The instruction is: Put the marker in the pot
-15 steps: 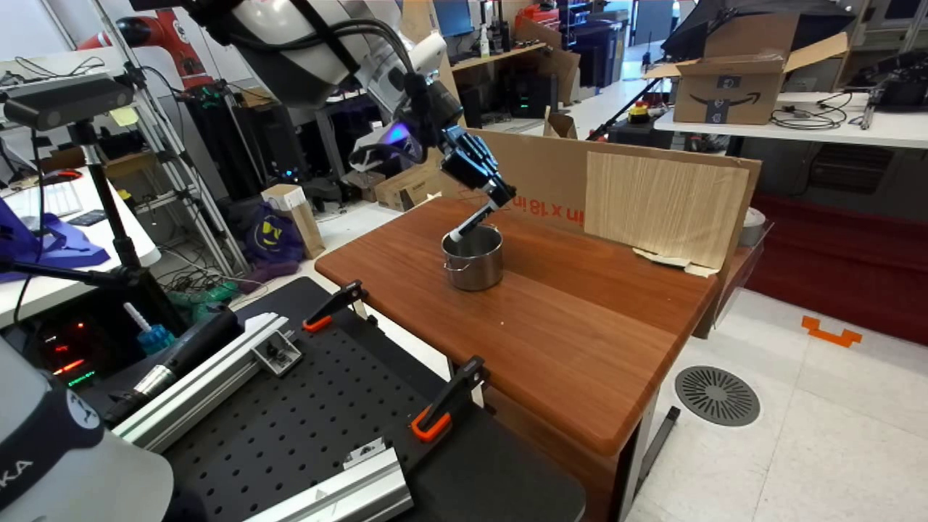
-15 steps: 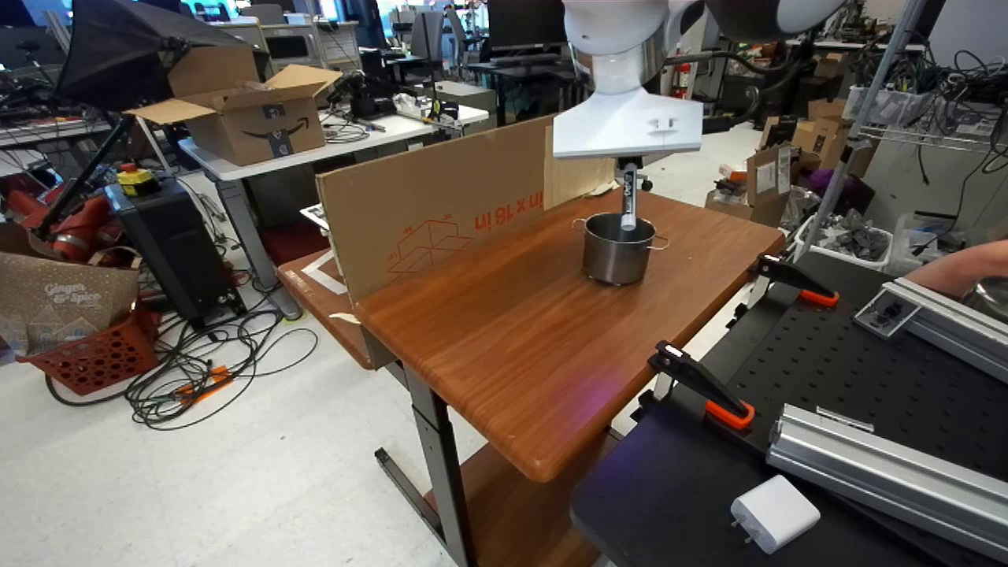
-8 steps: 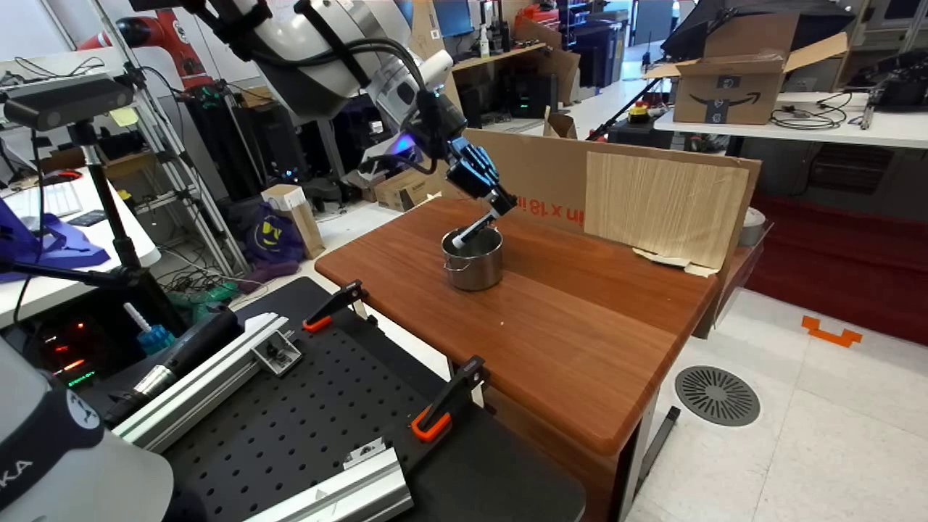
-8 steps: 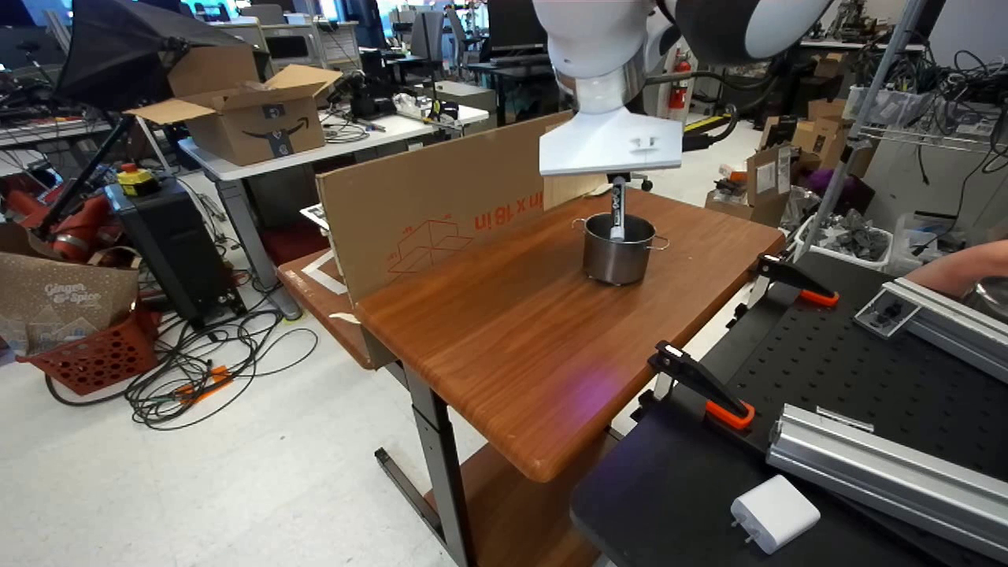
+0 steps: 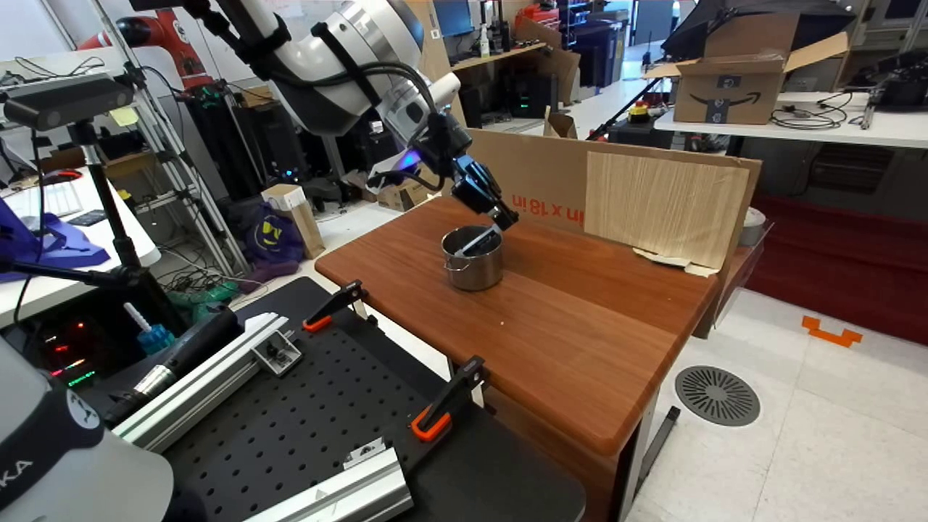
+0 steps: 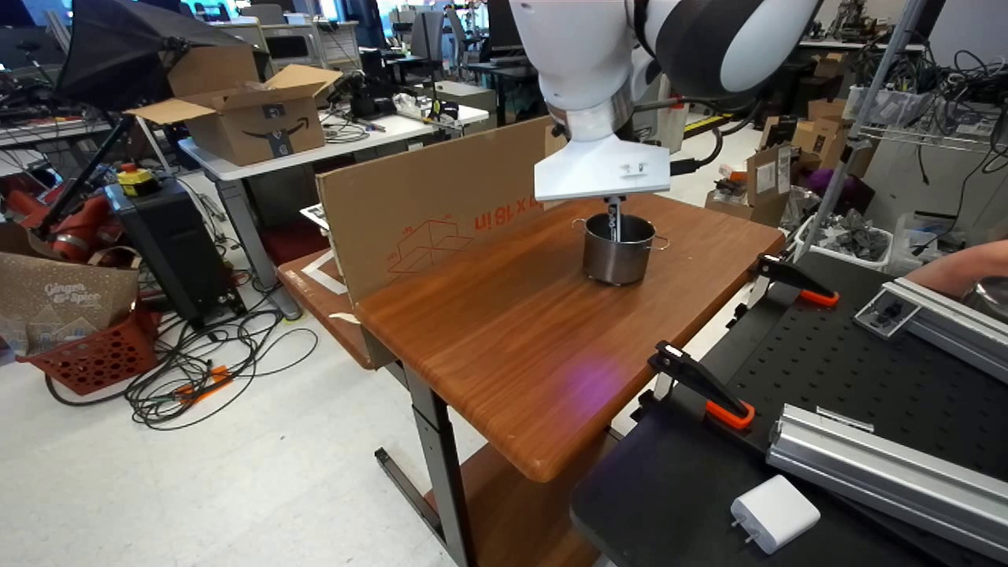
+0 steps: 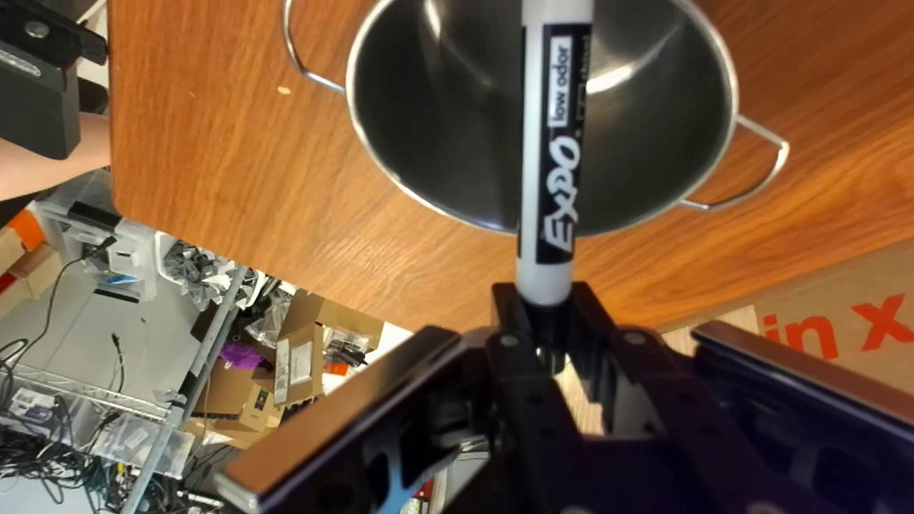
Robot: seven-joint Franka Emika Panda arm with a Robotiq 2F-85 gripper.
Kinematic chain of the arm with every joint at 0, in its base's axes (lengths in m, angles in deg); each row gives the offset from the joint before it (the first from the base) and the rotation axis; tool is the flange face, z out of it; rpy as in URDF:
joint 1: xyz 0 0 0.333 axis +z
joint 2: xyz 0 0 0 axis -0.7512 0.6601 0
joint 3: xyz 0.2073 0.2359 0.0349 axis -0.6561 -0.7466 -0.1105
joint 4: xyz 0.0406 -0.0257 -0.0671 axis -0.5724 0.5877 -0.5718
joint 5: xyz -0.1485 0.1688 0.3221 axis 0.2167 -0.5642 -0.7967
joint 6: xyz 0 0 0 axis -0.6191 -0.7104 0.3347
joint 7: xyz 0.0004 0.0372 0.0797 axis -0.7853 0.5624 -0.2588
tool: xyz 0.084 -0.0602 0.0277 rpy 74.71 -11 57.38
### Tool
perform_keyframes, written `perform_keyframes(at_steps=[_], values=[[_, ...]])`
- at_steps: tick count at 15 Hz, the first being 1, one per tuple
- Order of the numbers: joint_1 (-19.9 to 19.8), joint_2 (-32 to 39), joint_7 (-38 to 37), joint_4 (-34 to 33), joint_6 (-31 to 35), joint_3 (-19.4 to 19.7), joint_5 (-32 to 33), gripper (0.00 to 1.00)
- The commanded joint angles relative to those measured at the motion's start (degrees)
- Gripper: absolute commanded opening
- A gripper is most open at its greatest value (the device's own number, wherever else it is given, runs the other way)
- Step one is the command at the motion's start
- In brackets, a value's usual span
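Note:
The marker point(image 7: 553, 143) is white with a black EXPO label and a dark end. The gripper point(image 7: 548, 314) is shut on that dark end in the wrist view. The marker points away from the fingers over the pot's opening, and its far end is cut off at the top. The pot point(image 7: 443, 121) is shiny grey metal with a wire handle on each side. In both exterior views the marker point(image 5: 475, 243) point(image 6: 614, 222) slants down into the mouth of the pot point(image 5: 475, 273) point(image 6: 618, 261). The fingers point(image 5: 502, 220) are just above the rim.
The pot stands on a brown wooden table point(image 5: 573, 341). A cardboard panel point(image 6: 441, 205) stands along one table edge, close behind the gripper. Black and orange clamps point(image 5: 442, 406) sit at the edge of the black perforated plate point(image 5: 290, 428).
The arm and gripper have moved down toward the pot with the marker held. The marker's lower end has gone from the rim's height to deeper inside the pot. The pot has not moved.

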Motion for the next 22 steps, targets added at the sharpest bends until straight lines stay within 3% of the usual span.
perform_keyframes(at_steps=[1,2,4,10,17,18,22], values=[[-0.7,1.6,1.1,-1.6,-0.8,-1.0,-0.6,0.05],[-0.8,1.7,1.6,-1.7,-1.0,-1.1,-1.0,0.44],[-0.9,1.7,1.8,-1.8,-0.5,-1.0,-1.0,0.52],[-1.1,-0.4,2.3,-0.9,0.8,-1.1,-1.0,0.97],[-2.0,-10.0,5.1,4.9,5.3,-2.4,-3.0,1.00],[-0.8,-6.4,2.8,1.7,2.3,-1.9,-1.1,1.00],[-1.1,-9.5,3.8,4.3,3.7,-2.0,-2.0,1.00]])
